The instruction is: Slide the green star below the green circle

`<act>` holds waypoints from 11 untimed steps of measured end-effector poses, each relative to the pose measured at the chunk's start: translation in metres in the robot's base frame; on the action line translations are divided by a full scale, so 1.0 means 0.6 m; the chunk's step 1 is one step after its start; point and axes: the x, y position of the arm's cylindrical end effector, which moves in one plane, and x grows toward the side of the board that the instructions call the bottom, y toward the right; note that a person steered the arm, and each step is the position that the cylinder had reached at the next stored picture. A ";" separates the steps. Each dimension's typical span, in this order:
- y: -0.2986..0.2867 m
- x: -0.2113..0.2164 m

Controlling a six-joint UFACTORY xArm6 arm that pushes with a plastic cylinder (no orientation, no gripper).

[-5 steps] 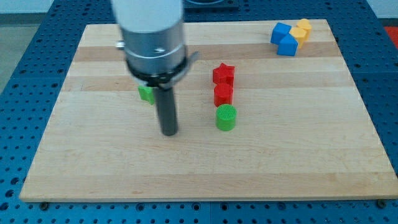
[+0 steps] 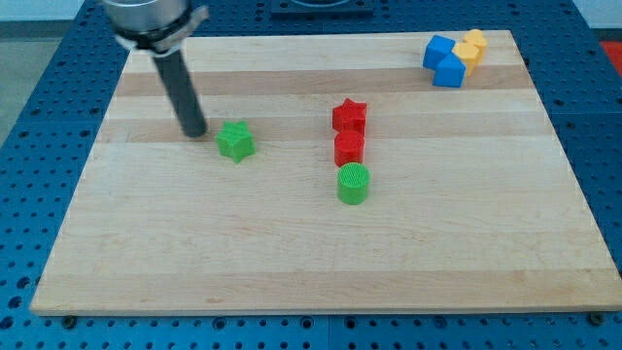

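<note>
The green star (image 2: 234, 142) lies on the wooden board left of centre. The green circle (image 2: 354, 184), a short cylinder, stands near the board's middle, to the right of the star and a little lower. My tip (image 2: 193, 131) rests on the board just left of the green star and slightly above it, with a small gap between them. The rod rises from there toward the view's top left.
A red star (image 2: 349, 115) and a red block (image 2: 349, 148) stand in a column directly above the green circle. Two blue blocks (image 2: 444, 60) and two yellow blocks (image 2: 471, 46) cluster at the board's top right corner.
My tip has moved from below and right of the green star to its upper left. The star, half hidden by the arm before, now shows fully. No block has moved.
</note>
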 end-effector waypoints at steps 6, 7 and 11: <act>0.097 0.076; 0.076 0.057; 0.058 0.178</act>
